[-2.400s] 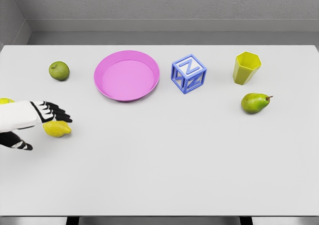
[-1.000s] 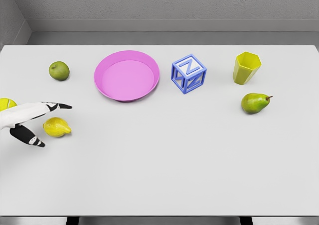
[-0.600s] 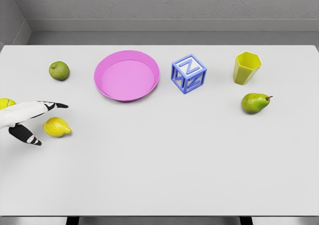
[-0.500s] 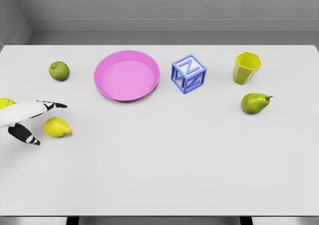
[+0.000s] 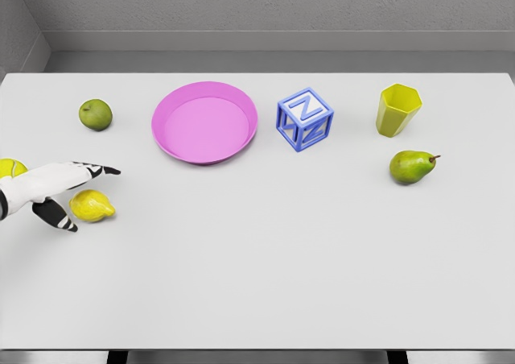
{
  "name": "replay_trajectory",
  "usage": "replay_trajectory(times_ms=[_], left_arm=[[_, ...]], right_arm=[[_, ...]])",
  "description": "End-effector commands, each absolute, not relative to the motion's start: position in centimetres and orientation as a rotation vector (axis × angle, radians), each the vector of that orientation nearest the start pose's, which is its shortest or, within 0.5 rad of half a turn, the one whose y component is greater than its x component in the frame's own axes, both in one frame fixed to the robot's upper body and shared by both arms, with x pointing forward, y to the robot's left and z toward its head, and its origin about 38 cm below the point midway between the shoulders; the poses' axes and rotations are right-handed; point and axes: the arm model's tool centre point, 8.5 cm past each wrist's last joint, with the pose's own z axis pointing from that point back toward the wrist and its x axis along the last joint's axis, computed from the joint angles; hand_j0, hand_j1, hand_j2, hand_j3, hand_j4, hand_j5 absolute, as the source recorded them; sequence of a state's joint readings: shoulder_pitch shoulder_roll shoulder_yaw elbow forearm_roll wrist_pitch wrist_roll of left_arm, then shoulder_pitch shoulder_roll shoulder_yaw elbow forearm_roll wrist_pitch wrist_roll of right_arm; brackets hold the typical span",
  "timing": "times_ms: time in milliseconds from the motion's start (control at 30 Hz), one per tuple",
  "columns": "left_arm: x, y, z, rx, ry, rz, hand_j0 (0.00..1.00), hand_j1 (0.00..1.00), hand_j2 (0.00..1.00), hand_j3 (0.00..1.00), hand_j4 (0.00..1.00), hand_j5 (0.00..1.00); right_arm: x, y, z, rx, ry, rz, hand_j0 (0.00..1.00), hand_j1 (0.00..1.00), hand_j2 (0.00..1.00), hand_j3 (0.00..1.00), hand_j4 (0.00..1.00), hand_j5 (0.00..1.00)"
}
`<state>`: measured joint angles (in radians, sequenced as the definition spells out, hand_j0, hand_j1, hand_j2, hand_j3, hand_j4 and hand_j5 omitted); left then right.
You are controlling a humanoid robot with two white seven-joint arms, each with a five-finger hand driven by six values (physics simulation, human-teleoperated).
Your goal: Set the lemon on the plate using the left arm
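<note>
One white robot hand, the left hand [image 5: 56,188], reaches in from the picture's left edge over a plain white table [image 5: 265,267]. Its fingers [image 5: 98,170] stretch out flat toward the right while the black-tipped thumb [image 5: 58,216] drops below them, so the hand is spread apart and grips nothing. The small yellow lemon [image 5: 92,206] lies on the table in the gap between fingers and thumb; the thumb tip sits just beside the lemon's left end, but whether it touches cannot be told. The fingers pass over the lemon's far side.

The round pink plate [image 5: 241,110] with a raised rim stands well apart from the lemon, farther back and to the right, and holds nothing. A round green apple [image 5: 95,114] rests to the left of the plate, near the back left of the table. A yellow-green ball [image 5: 10,168] peeks out at the left edge, partly hidden behind the wrist. Just right of the plate stands a blue open-frame letter block [image 5: 305,119] showing a Z. Farther right is a yellow-green faceted cup [image 5: 397,109], upright, and in front of it a green pear [image 5: 412,167] lying on its side, stem pointing right.
</note>
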<state>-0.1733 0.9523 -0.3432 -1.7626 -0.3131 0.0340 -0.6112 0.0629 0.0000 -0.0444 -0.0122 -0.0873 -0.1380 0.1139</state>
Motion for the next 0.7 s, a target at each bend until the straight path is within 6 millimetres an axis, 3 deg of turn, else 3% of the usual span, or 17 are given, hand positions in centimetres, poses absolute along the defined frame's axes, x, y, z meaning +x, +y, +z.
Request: replay_trajectory(times_ms=[0, 400, 667], left_arm=[[36.35, 36.33, 16.49, 0.432, -0.97, -1.617, 1.0, 1.0, 1.0, 1.0, 1.0, 1.0], [36.49, 36.14, 16.22, 0.457, -0.959, -1.618, 1.0, 1.0, 1.0, 1.0, 1.0, 1.0], [36.46, 35.65, 15.74, 0.452, -0.948, -1.637, 0.92, 0.92, 0.92, 0.92, 0.92, 0.92]], right_arm=[[-2.11, -26.41, -26.11, 0.013, -0.1, -0.122, 1.0, 1.0, 1.0, 1.0, 1.0, 1.0], [-2.11, -26.41, -26.11, 0.013, -0.1, -0.122, 1.0, 1.0, 1.0, 1.0, 1.0, 1.0], [-2.11, -26.39, -26.11, 0.015, -0.1, -0.122, 1.0, 1.0, 1.0, 1.0, 1.0, 1.0]])
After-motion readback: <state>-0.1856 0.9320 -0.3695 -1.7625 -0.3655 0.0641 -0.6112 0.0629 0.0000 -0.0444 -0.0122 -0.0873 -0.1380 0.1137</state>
